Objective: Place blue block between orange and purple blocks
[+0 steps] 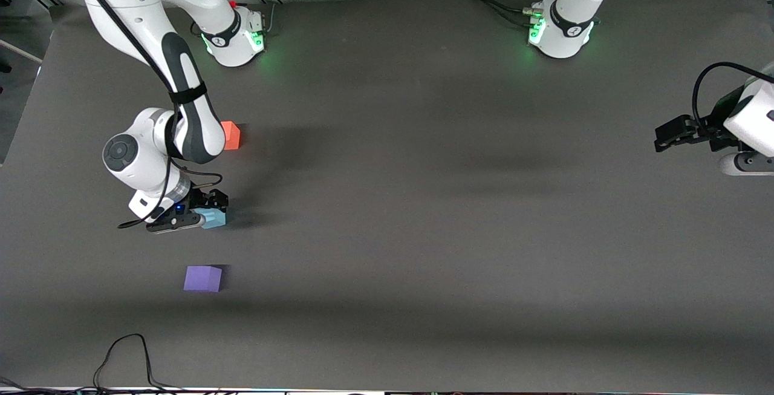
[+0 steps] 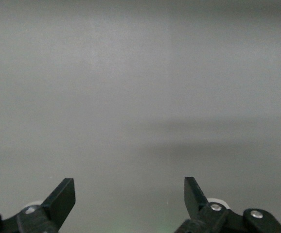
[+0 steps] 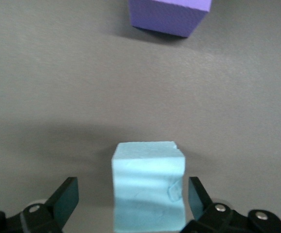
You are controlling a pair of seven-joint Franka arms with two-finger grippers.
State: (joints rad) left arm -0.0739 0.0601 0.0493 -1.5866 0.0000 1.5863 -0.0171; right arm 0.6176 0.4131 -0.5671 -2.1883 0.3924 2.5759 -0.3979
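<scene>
My counter (image 1: 423, 201) is a dark grey matte sheet. Three small cubes lie directly on it, all toward my right arm's end. The orange block (image 1: 231, 135) sits farthest from the front camera, the purple block (image 1: 203, 278) nearest to it, and the blue block (image 1: 214, 218) rests between them, apart from both. A thin black cable (image 1: 121, 355) loops along the counter's near edge.

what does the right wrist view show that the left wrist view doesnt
Only the right wrist view shows blocks: the blue block on the table between the right gripper's open fingers, a gap on each side, and the purple block farther on. Only the left wrist view shows the left gripper, open over bare table. Both share the grey table surface.
</scene>
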